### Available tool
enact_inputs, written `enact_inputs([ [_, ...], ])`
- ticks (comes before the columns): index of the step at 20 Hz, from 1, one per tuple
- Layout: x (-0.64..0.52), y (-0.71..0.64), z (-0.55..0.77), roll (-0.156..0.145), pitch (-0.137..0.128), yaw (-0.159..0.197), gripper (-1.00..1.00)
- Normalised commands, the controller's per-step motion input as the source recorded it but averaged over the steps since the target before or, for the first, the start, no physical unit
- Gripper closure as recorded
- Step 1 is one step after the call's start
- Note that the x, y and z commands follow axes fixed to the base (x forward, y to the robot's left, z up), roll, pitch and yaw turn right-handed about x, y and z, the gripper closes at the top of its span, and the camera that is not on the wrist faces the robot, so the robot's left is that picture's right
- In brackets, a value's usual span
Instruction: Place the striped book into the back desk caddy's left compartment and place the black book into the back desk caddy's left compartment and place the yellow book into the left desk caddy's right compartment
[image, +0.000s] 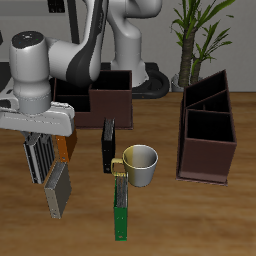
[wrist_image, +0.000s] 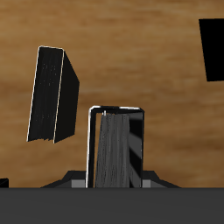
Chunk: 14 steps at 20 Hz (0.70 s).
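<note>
On the table (image: 160, 215): two caddies, one mug (image: 142, 164), four books.

The white mug (image: 142, 163) and black book (image: 108, 146) stand between the gripper (image: 42, 160) and right desk caddy.
</note>
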Motion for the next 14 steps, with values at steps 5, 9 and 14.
enact_inputs([
  [5, -0.32, -0.1, 1.18, -0.077, -0.142, -0.009, 1.0],
  [9, -0.29, 0.03, 0.81, -0.032, -0.084, 0.003, 1.0],
  [14, -0.23, 0.04, 0.59, -0.034, -0.058, -0.003, 1.0],
])
